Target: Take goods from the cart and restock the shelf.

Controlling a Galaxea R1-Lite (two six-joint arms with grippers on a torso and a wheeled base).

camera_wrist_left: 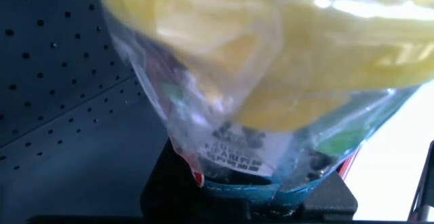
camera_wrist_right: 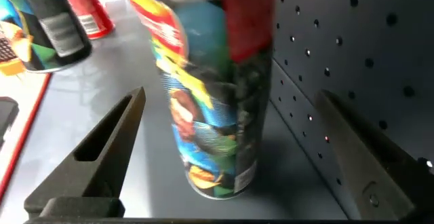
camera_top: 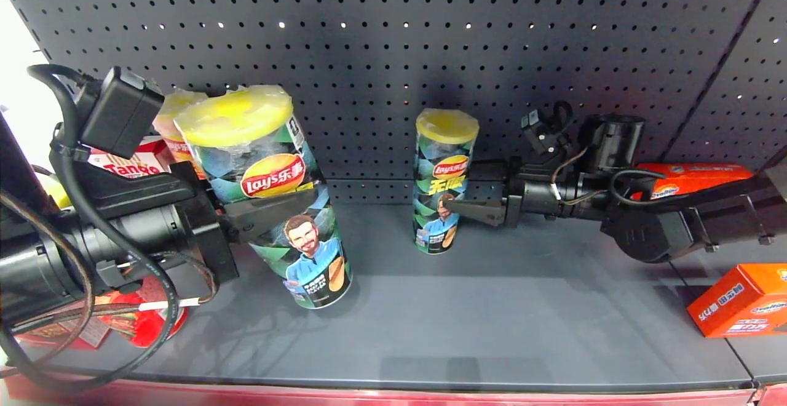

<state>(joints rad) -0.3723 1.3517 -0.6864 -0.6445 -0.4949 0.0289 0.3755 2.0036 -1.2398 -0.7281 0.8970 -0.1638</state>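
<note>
Two tall chips cans with yellow lids are at the dark shelf [camera_top: 492, 320]. The nearer can [camera_top: 270, 191] leans a little, its base held up off the shelf surface, and my left gripper [camera_top: 270, 210] is shut on its middle. Close to the left wrist camera, its plastic-wrapped lid end [camera_wrist_left: 271, 81] looms large. The second can [camera_top: 444, 178] stands upright near the pegboard. My right gripper [camera_top: 447, 203] is open around it, one finger on each side [camera_wrist_right: 102, 156]. That can [camera_wrist_right: 217, 129] sits between the fingers with a gap on both sides.
The pegboard back wall [camera_top: 393, 43] is close behind the cans. Orange boxes lie at the right [camera_top: 738, 300] and behind the right arm [camera_top: 695, 178]. A third yellow-lidded can [camera_top: 175, 114], a red-and-white box [camera_top: 126, 163] and a red packet [camera_top: 144, 323] crowd the left. Bare shelf lies in front.
</note>
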